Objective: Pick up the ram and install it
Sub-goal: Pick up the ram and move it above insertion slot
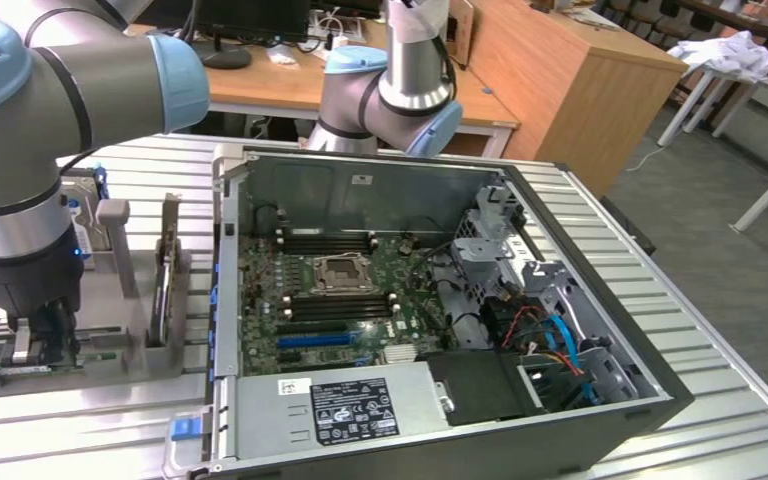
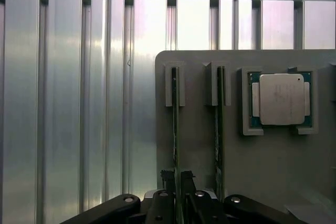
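Gripper (image 2: 177, 176): pointed down over the grey holder plate (image 2: 199, 129); its two fingers (image 2: 168, 178) were drawn in against the two faces of one memory stick, pinching it.
Ram (image 2: 175, 124): thin green stick standing on edge in the holder plate's outermost slot, next to the plate's edge. One end sat in the slot's grey bracket and the fingers were around its middle. It was seated in the holder, well apart from the computer.
Second stick (image 2: 218, 129): also on edge, in the neighbouring slot, parallel to the ram and untouched.
Processor (image 2: 282, 99): silver-lidded chip lying flat in a square pocket of the same plate, beyond the second stick.
Table (image 2: 79, 103): ribbed aluminium surface carrying the holder plate and the computer.
Arm (image 1: 37, 120): grey with blue joint caps, at the exterior view's left, reaching straight down onto the holder.
Computer case (image 1: 624, 400): lying open on its side, to the exterior view's right of the holder.
Motherboard (image 1: 291, 290): green and exposed inside the case.
CPU socket (image 1: 344, 268): at the board's middle.
Memory slots (image 1: 331, 240): long black rows on both sides of the socket; I could not tell whether any held a stick.
Power supply (image 1: 344, 410): silver box with a black label, at the near end of the case.
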`<state>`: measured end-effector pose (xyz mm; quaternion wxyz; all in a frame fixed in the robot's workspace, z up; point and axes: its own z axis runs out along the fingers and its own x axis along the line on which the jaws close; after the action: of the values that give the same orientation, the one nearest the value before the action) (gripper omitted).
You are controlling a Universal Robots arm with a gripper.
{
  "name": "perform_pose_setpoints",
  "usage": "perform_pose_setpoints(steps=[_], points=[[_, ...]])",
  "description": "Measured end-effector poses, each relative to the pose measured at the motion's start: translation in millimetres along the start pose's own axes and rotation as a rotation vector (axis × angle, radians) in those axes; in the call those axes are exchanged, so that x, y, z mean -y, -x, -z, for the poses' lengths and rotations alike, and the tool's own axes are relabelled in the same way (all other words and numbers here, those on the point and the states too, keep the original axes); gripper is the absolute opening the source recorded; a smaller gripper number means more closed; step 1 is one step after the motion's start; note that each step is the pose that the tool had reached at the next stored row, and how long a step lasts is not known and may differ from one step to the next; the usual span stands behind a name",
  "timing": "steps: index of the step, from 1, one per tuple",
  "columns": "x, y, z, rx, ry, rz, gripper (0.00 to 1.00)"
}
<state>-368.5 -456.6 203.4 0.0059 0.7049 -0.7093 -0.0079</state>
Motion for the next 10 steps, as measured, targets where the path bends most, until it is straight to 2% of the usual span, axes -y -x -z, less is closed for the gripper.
perform_pose_setpoints(steps=[3,4,10], points=[[0.0,0.0,0.0,-0.0001,0.0,0.0,0.17],[0.0,0.0,0.0,0.0,0.0,0.0,0.11],[0.0,0.0,0.0,0.0,0.0,0.0,0.11]])
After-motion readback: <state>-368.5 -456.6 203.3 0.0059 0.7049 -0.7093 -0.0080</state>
